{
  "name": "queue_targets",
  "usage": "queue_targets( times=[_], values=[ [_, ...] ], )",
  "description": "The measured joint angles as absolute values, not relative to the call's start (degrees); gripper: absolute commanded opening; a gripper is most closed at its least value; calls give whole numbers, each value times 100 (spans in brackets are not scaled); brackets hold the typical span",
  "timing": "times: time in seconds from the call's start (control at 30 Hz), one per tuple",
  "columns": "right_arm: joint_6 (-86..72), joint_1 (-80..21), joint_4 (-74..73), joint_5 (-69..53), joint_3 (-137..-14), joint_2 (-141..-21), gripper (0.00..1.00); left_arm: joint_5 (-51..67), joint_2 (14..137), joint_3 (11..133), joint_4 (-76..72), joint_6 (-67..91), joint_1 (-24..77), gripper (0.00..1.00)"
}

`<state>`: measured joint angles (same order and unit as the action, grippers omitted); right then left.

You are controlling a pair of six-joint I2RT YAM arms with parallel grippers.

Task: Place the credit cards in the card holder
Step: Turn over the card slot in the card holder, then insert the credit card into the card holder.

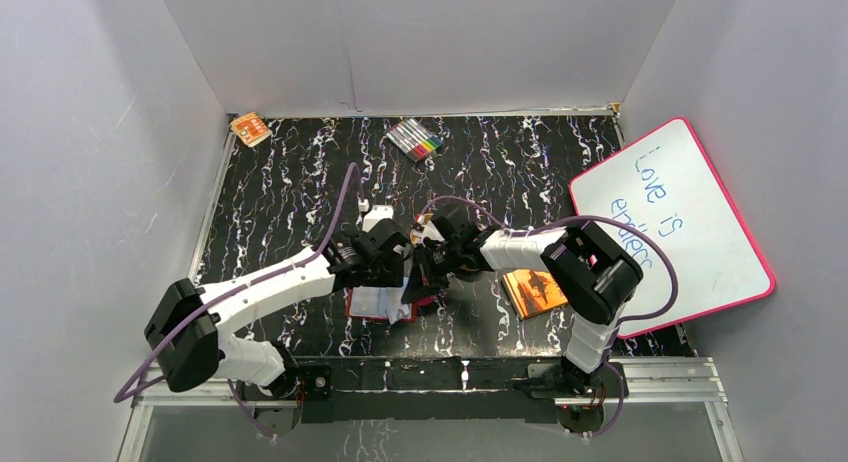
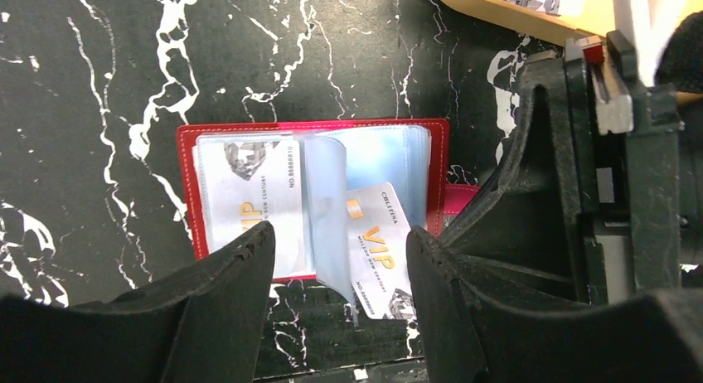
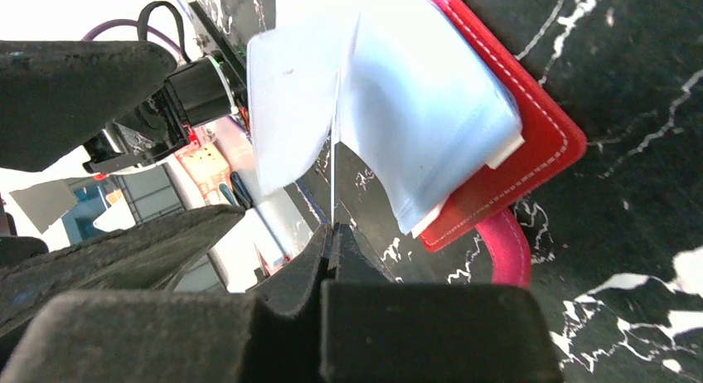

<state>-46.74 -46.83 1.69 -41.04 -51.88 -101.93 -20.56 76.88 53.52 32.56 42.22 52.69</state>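
Observation:
The red card holder (image 2: 186, 192) lies open on the black marbled table, with its pale-blue sleeves fanned out. One pale VIP credit card (image 2: 249, 201) sits in the left sleeve. A second credit card (image 2: 381, 250) is tilted, its lower end sticking out past the holder's near edge. My left gripper (image 2: 340, 232) is open just above, one finger on each side of that card and touching nothing. My right gripper (image 3: 332, 230) is shut on the thin edge of a clear sleeve (image 3: 290, 109), holding that page up. In the top view both grippers meet over the holder (image 1: 365, 307).
An orange-brown book (image 1: 533, 290) lies right of the holder. A pink-framed whiteboard (image 1: 670, 222) leans at the right edge. A marker pack (image 1: 415, 139) and a small orange box (image 1: 250, 129) lie at the back. A small white part of my left wrist sits behind the grippers.

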Motion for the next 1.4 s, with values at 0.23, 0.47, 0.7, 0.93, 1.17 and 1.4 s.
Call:
queue_targets(
  times=[0.23, 0.47, 0.7, 0.93, 1.17, 1.4],
  values=[
    [-4744, -4807, 196, -4075, -5496, -10418, 0, -2193, 7238, 5177, 3411, 4418, 5269, 57],
    [-4823, -4919, 220, -4045, -5824, -10881, 0, -2359, 6978, 4687, 3514, 4663, 5266, 56],
    [-4877, -4886, 311, -3701, -5658, -10569, 0, -2425, 6549, 4080, 3476, 4849, 4805, 54],
    [-5140, -4659, 755, -3347, -4856, -9697, 0, -1890, 6062, 3516, 3127, 4871, 3638, 50],
    [-5535, -4650, 1337, -3345, -4593, -9784, 0, -1168, 6379, 3225, 2615, 5059, 3131, 47],
    [-5822, -4652, 1761, -3520, -4589, -10062, 0, -755, 6364, 2921, 2357, 5256, 2871, 43]
  ],
)
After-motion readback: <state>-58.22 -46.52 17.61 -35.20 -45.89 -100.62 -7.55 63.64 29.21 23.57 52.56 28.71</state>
